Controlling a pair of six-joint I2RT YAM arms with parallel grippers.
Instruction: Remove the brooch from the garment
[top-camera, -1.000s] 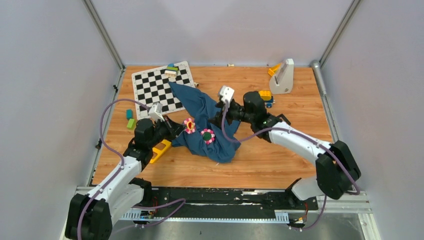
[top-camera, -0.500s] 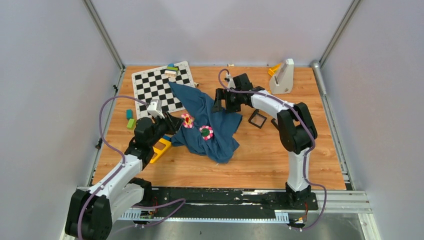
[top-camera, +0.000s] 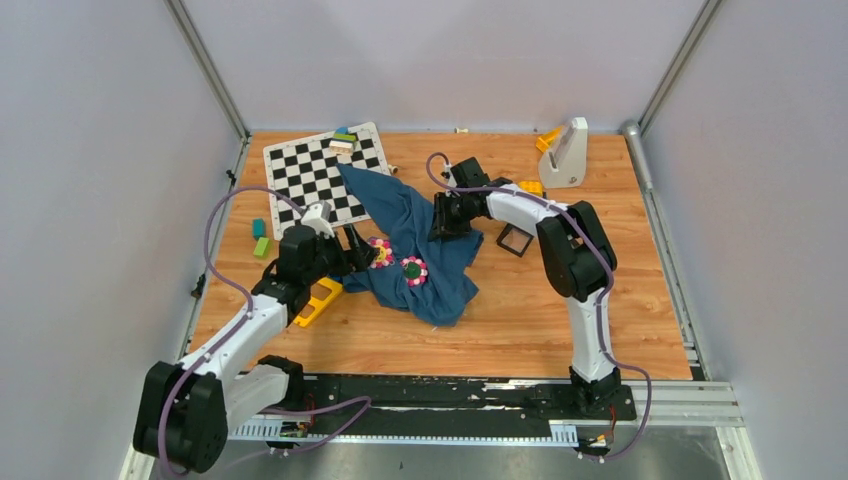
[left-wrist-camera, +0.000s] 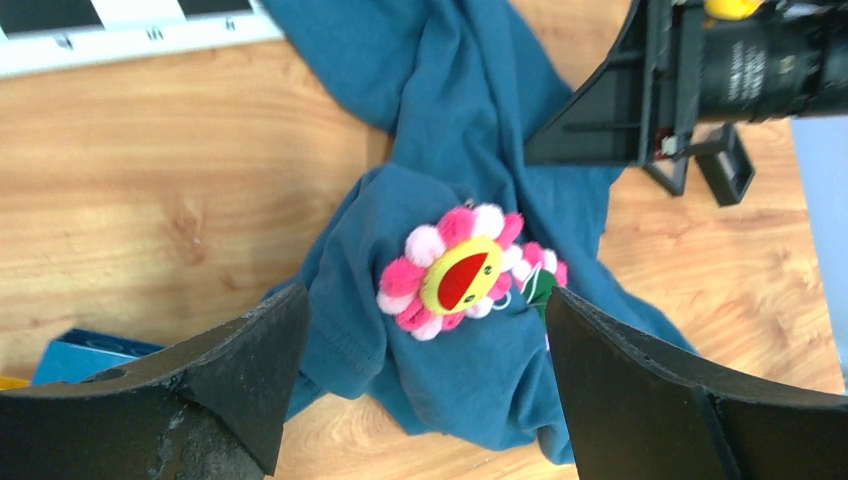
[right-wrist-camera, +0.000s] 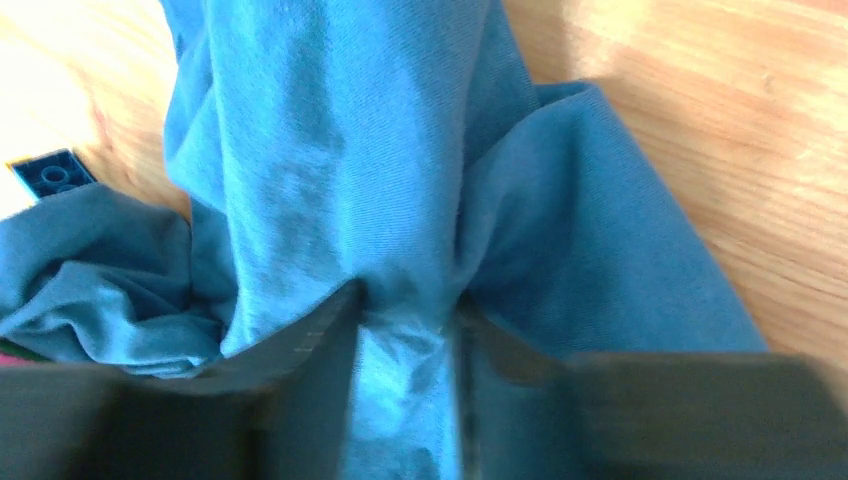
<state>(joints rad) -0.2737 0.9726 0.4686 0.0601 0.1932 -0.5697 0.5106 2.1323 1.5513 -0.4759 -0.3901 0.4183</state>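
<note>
The left gripper (left-wrist-camera: 422, 295) stands wide apart over the blue garment (left-wrist-camera: 450, 130). Straight ahead lies a yellow-faced plush flower (left-wrist-camera: 455, 275), and the brooch (left-wrist-camera: 540, 283) peeks out just behind it, toward the view's right. The right gripper (right-wrist-camera: 405, 335) pinches a garment fold.

Soft, even light all round. My right fingers (right-wrist-camera: 250, 410) are blurred up close; glare whitens the table (right-wrist-camera: 60, 70) corner.

Right pincer (right-wrist-camera: 405, 325) lowered onto the garment (right-wrist-camera: 300, 180), pinching a fold, left pincer (left-wrist-camera: 425, 300) advanced nearer the yellow-faced flower (left-wrist-camera: 455, 272)
</note>
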